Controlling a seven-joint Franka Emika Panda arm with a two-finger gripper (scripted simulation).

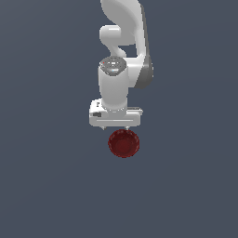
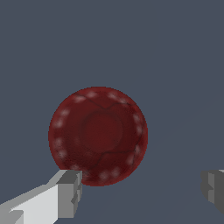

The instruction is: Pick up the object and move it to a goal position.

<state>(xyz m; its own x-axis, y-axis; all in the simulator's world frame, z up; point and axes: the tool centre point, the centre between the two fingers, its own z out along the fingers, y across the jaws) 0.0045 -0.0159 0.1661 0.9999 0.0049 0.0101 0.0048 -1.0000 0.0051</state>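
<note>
bowl (image 2: 98,135), dark red, shallow and round, is seen resting on the plain grey surface (image 1: 46,186), just below the arm's hand in the exterior view. gripper (image 2: 142,192) is held apart, nothing between the fingers (image 2: 65,192); one finger tip is seen overlapping the bowl's rim in the wrist view, the other is well off to the side, so the bowl isn't centred betw. them yet. contact can't be confirmed from either pic.

progress, as judged: approach is underway, grasp not yet made, lift not yet done, transfer to goal all left. no goal marker is shown in either view, so the target spot can't be placed.

views compared: exterior view gives the whole arm (image 1: 122,69) w/ wrist pointed down and the bowl partly tucked under the hand, but the fingers are mostly hidden there. wrist view gives what's missed: finger spacing, the offset of the bowl toward one finger, plus the bowl's mottled, slightly glossy inside.
</note>
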